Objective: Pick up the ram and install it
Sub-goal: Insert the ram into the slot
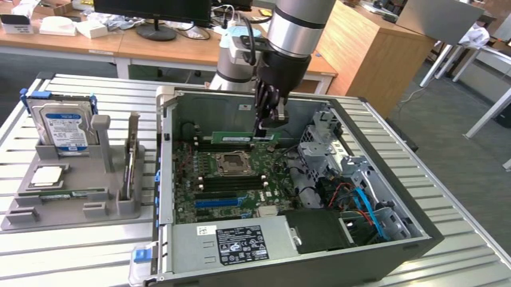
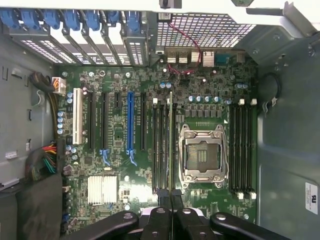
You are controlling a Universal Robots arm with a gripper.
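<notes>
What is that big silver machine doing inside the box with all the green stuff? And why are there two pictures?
That is a robot arm reaching into an open computer case. One picture comes from a camera standing off to the side. The other comes from a camera on the arm's wrist, looking down at the green board, the computer's main circuit board. The black claw at the arm's end is pinched shut on the ram, a thin green memory stick. It holds the stick on edge at the long slots beside the square metal socket. I cannot tell if the stick is pushed in. On the table, at the exterior view's left, a grey tray holds a hard drive and a silver chip.
</notes>
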